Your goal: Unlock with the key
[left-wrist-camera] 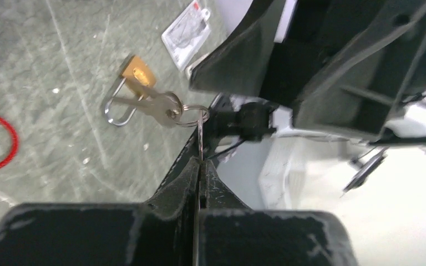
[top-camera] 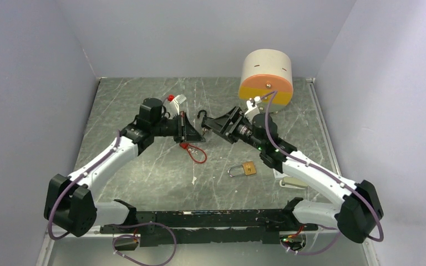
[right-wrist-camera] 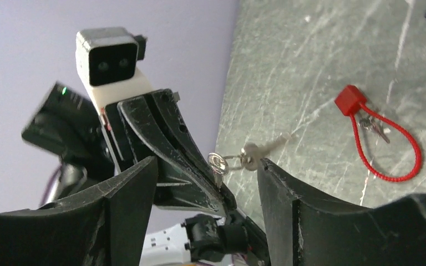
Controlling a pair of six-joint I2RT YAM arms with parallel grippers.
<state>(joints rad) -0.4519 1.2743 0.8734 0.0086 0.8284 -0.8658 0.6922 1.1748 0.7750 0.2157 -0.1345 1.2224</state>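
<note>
A: Where's your key (right-wrist-camera: 217, 165)?
B: Your left hand (left-wrist-camera: 199, 172) is clamped tight on its blade, above the desk (top-camera: 144, 172). The ring (left-wrist-camera: 197, 114) and spare keys (left-wrist-camera: 152, 105) dangle from it.
A: And your right hand (right-wrist-camera: 208, 166)?
B: Spread wide, gripping nothing, facing the left one's tip. The padlock (top-camera: 248, 168) lies on the desk, near your right arm.

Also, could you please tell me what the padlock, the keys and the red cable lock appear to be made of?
The padlock: likely brass body, golden sheen; shiny steel-looking shackle. The keys: silvery metal, dull gloss. The red cable lock: probably plastic-coated, uniform matte red.
</note>
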